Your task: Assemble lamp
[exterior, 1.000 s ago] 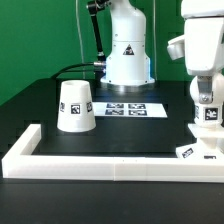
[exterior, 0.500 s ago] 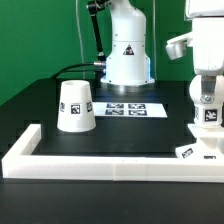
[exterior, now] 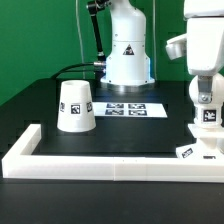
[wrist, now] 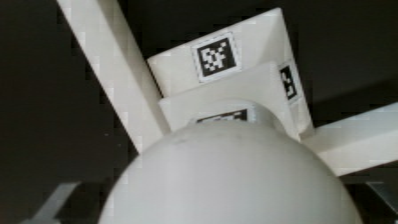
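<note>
The marker board [exterior: 127, 108] lay flat on the black table [exterior: 130, 136]. A long white border rail [exterior: 100, 161] ran along its near edge. A green backdrop [exterior: 35, 35] stood behind.

My exterior cam sits out front, a bit above the table [exterior: 120, 135], looking across the white border rail [exterior: 110, 163] toward my arm's pedestal [exterior: 128, 60] at the back. It's far enough off to get most of the table. My wrist cam looks down from super close, with the bulb [wrist: 222, 175] hogging the frame. Both catch the lamp base [wrist: 231, 60] and that rail, down at the exterior view's right.
</note>
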Controlling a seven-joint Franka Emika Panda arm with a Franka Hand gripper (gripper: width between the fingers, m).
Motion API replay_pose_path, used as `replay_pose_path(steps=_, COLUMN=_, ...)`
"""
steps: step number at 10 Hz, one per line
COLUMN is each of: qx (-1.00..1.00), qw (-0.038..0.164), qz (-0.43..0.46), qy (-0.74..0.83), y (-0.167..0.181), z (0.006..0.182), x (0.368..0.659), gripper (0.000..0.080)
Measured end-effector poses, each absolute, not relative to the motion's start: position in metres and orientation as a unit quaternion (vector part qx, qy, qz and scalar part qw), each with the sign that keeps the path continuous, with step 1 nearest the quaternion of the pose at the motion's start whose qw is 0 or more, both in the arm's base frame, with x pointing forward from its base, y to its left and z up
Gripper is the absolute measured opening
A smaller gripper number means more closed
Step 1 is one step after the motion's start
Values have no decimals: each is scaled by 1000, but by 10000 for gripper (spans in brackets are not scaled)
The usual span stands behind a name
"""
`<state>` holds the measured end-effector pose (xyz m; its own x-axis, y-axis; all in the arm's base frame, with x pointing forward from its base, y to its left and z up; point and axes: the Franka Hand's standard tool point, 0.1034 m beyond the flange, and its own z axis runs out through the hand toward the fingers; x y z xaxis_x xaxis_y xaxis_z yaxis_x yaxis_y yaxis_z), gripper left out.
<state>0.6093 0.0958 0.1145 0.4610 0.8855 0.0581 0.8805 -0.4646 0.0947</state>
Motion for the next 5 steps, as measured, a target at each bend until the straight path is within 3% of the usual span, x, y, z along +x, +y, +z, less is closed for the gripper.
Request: replay_pose_path(steps=5, qx=966, qw=11, qz=55, qy=254, y=99, z=114, x=610, gripper=576)
